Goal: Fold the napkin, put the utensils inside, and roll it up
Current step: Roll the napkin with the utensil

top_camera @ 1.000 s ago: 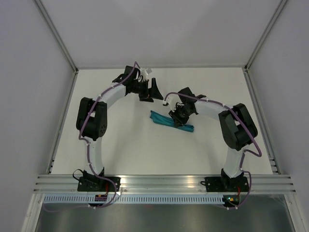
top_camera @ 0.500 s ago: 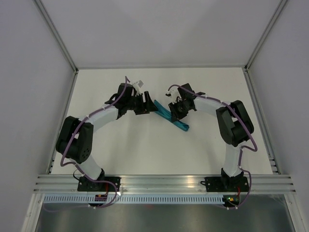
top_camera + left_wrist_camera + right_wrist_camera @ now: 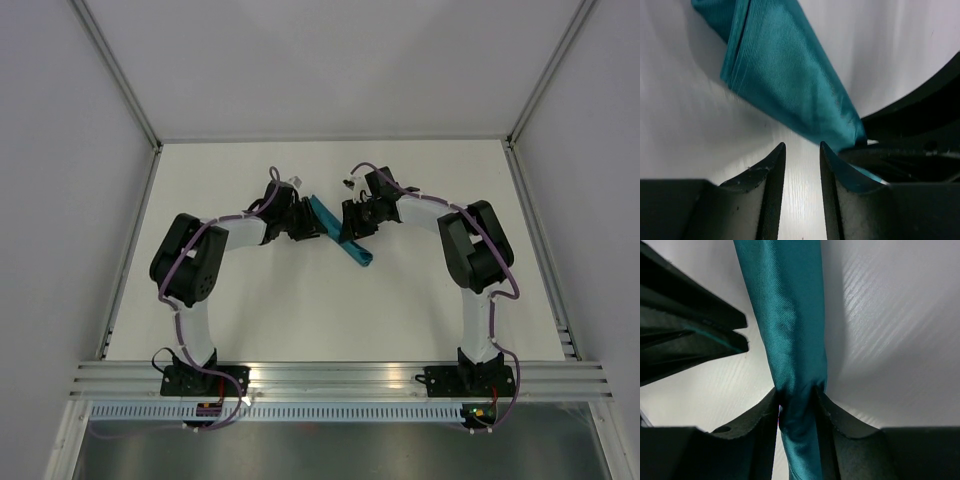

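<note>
The left gripper [image 3: 802, 147] has come down since a second ago, and the napkin [image 3: 325, 215] has turned from nearly crosswise to a steep diagonal midway up the table [image 3: 250, 310]! Nearest the bases its lower end pokes free, then the right gripper [image 3: 796, 390] pinches the rolled cloth tight between both fingers, and farthest out the upper end runs beside the left gripper, jaws narrow with bare table between them. One finger may be brushing the cloth, hard to judge.
</note>
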Controlling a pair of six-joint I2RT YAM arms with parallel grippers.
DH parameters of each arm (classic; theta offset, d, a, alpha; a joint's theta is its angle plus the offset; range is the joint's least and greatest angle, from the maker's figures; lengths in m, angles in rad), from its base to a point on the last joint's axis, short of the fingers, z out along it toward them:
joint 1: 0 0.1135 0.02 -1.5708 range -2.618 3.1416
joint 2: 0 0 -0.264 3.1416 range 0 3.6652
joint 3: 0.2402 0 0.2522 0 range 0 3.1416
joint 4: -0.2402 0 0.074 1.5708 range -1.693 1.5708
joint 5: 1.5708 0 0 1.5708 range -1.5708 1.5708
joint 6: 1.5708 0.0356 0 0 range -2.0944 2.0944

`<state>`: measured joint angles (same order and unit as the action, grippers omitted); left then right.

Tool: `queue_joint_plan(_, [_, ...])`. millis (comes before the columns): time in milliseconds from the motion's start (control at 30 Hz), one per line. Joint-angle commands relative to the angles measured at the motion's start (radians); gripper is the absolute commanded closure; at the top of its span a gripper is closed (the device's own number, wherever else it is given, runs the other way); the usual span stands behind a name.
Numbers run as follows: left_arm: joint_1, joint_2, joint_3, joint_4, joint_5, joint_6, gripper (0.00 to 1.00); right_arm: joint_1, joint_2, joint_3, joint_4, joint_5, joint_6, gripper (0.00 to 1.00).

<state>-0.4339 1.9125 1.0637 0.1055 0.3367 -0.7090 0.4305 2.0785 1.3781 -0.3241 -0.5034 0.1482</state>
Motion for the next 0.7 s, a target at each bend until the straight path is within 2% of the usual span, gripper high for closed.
queue_joint_plan(0, [0.001, 0.055, 0.106, 0.005, -0.057, -0.037, 0.62, 0.007, 0.109, -0.042, -0.079, 0.036, 0.056, 0.59])
queue_joint_plan(233, [0.003, 0.118, 0.228, -0.085, -0.084, 0.009, 0.63, 0.007, 0.123, -0.033, -0.105, -0.053, 0.057, 0.52])
queue_joint_plan(500, [0.003, 0.212, 0.375, -0.196, -0.056, 0.051, 0.64, 0.007, 0.130, -0.033, -0.102, -0.123, 0.076, 0.52])
queue_joint_plan(667, [0.004, 0.224, 0.395, -0.205, -0.038, 0.060, 0.65, -0.002, 0.120, -0.027, -0.113, -0.123, 0.068, 0.51])
